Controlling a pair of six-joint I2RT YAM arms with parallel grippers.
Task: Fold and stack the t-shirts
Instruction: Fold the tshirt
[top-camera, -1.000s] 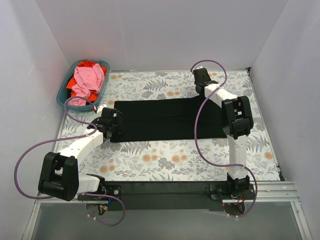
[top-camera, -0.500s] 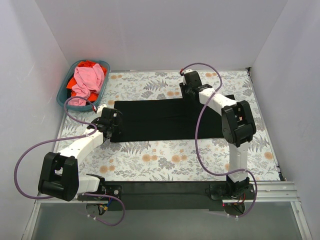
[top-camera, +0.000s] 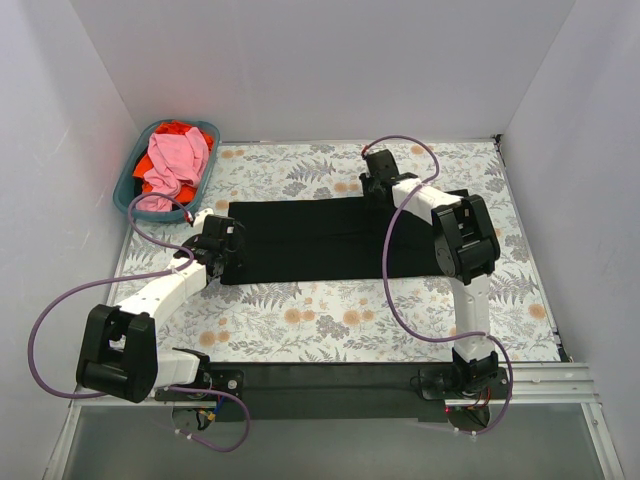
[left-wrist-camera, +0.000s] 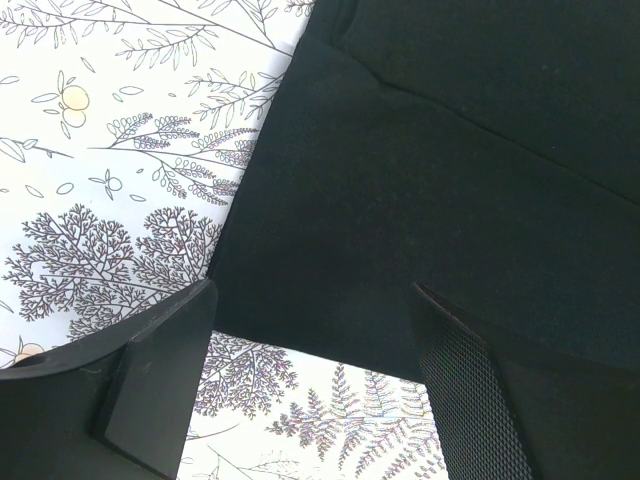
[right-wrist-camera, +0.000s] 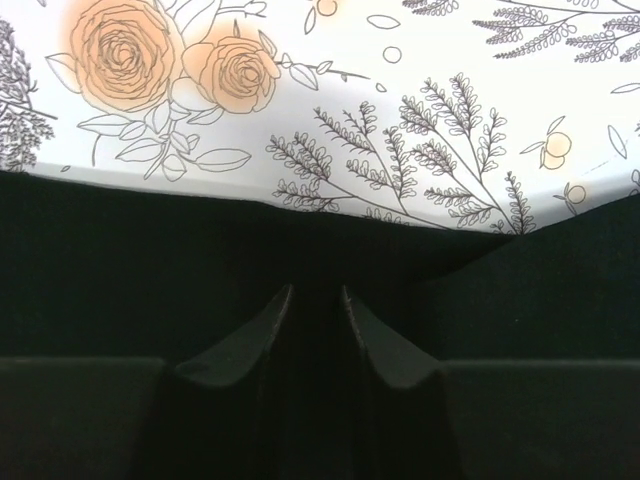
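Note:
The large black t-shirt (top-camera: 310, 238) lies spread flat across the middle of the floral table. My left gripper (top-camera: 226, 242) is open over the shirt's near left corner, and in the left wrist view (left-wrist-camera: 312, 300) its jaws straddle the shirt's (left-wrist-camera: 450, 150) edge. My right gripper (top-camera: 377, 186) is at the shirt's far edge, right of the middle. In the right wrist view (right-wrist-camera: 315, 292) its fingers stand almost together with black cloth (right-wrist-camera: 120, 250) between them. The pink t-shirt (top-camera: 175, 160) and the orange-red t-shirt (top-camera: 172, 128) lie bunched in the basket.
The teal plastic basket (top-camera: 128, 186) stands at the far left corner. White walls close in the table at the back and both sides. Purple cables loop from both arms. The floral tablecloth (top-camera: 330, 320) shows in front of the shirt.
My right gripper has moved left and a little nearer along the shirt's far edge. The left arm and the basket have not moved.

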